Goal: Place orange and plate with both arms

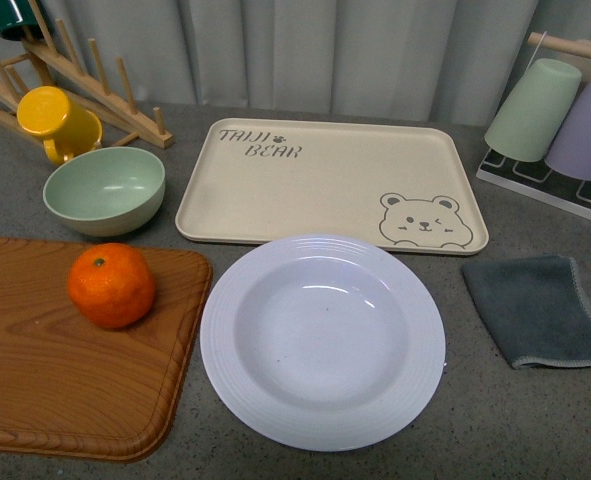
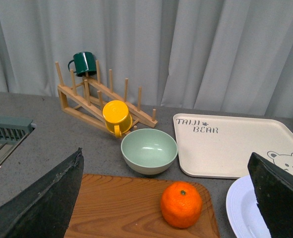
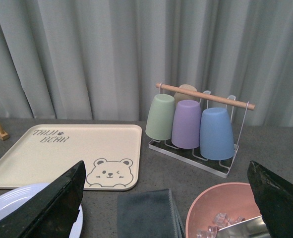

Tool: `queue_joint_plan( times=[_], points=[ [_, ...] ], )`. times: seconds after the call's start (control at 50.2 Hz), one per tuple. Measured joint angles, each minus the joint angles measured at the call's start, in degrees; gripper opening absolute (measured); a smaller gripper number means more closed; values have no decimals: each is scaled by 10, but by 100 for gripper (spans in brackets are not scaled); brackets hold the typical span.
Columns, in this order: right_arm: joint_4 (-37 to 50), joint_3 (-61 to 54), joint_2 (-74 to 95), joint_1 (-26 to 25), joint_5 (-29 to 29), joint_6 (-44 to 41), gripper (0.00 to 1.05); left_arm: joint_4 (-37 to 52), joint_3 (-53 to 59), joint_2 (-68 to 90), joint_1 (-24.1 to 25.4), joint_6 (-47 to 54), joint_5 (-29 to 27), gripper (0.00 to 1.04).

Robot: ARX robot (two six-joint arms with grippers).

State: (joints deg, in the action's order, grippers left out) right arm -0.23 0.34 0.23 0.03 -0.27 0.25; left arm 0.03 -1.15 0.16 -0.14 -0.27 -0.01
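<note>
The orange [image 1: 112, 285] sits on a wooden cutting board [image 1: 45, 380] at the front left. It also shows in the left wrist view [image 2: 181, 204]. The white plate [image 1: 322, 338] lies on the counter right of the board; its rim shows in the left wrist view [image 2: 240, 208] and in the right wrist view [image 3: 17, 203]. Neither arm shows in the front view. My left gripper [image 2: 166, 198] is open, raised at the front of the board with the orange between its fingers' line of sight. My right gripper [image 3: 166, 203] is open and empty, raised short of the grey cloth [image 3: 146, 215].
The beige bear tray [image 1: 325, 180] lies behind the plate. A pale green bowl [image 1: 105, 190], yellow mug [image 1: 57, 120] and wooden rack [image 1: 75, 75] stand back left. A cup rack [image 1: 555, 130] stands back right, the grey cloth [image 1: 540, 308] right, and a pink bowl [image 3: 220, 210] with ice.
</note>
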Motion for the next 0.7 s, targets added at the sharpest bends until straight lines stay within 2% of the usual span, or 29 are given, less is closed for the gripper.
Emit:
queue_joint_plan(
  times=[0.697],
  points=[
    [0, 0, 0, 0, 0, 0, 96, 0, 0, 0, 0, 0, 0, 98]
  ],
)
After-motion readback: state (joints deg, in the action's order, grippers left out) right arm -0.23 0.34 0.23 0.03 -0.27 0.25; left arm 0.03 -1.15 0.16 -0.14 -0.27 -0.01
